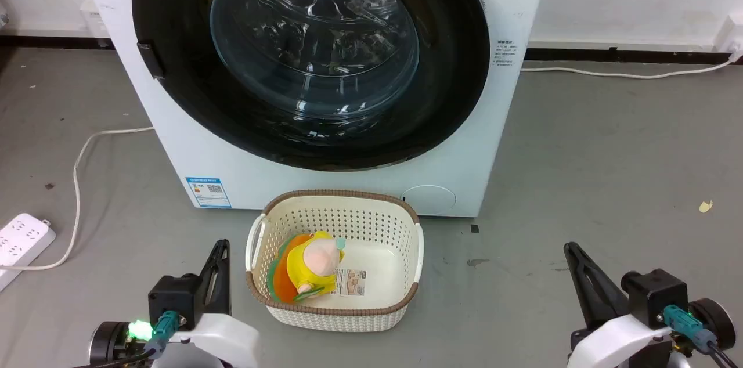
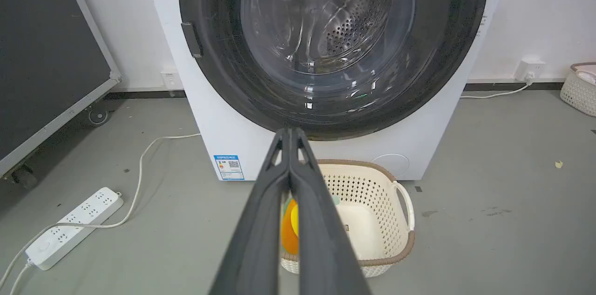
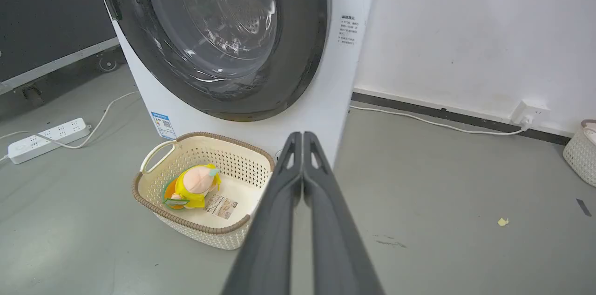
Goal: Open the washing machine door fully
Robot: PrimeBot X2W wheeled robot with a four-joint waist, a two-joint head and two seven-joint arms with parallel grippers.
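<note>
Grey floor, white wall far behind, black skirting along its foot, white power strip on the left with a trailing cable, wall socket far right, dark wheeled panel far left

The washing machine is finished in white, its door in glossy black; the cream basket is perforated.

Our left gripper sits low left in the head view, fingers pressed together, pointing up. Our right gripper sits low right in the same pose, tilted slightly left. Left wrist and right wrist are white, well apart. In both wrist views we see the fingers touching at the tips.
</note>
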